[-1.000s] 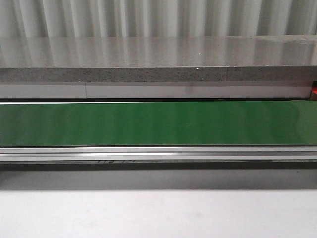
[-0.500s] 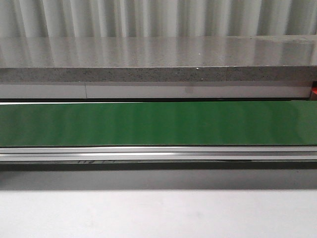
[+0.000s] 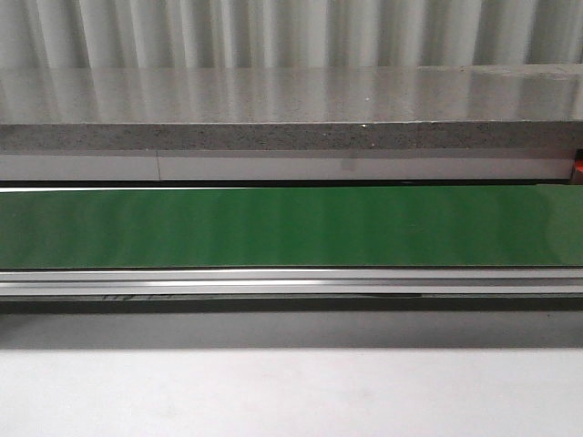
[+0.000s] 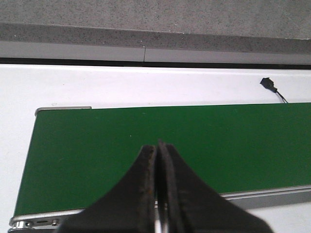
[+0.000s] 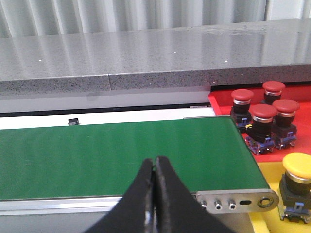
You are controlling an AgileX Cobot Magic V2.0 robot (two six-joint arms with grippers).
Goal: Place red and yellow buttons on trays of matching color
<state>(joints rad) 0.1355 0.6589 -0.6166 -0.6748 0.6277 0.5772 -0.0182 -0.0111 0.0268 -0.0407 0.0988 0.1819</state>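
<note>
Four red buttons (image 5: 264,116), mushroom-capped on dark bodies with blue bases, are standing clustered on the red tray (image 5: 218,103) past the right end of the green belt (image 5: 116,150). A yellow button (image 5: 297,184) is sitting on the yellow tray (image 5: 269,172) nearer me. I am keeping my right tool (image 5: 154,167) and left tool (image 4: 156,150) pressed together, empty, over the belt.

Four red buttons (image 5: 263,112), mushroom-capped on dark bodies with blue bases, stand upright in a tight cluster on the red tray (image 5: 221,103), beyond and to the right of the right gripper (image 5: 154,167), well apart from it. One yellow button (image 5: 297,167), the same build with a yellow cap, stands upright on the yellow tray (image 5: 266,170), nearer that gripper than the red ones and off to its right, cut off by the picture's edge.
</note>
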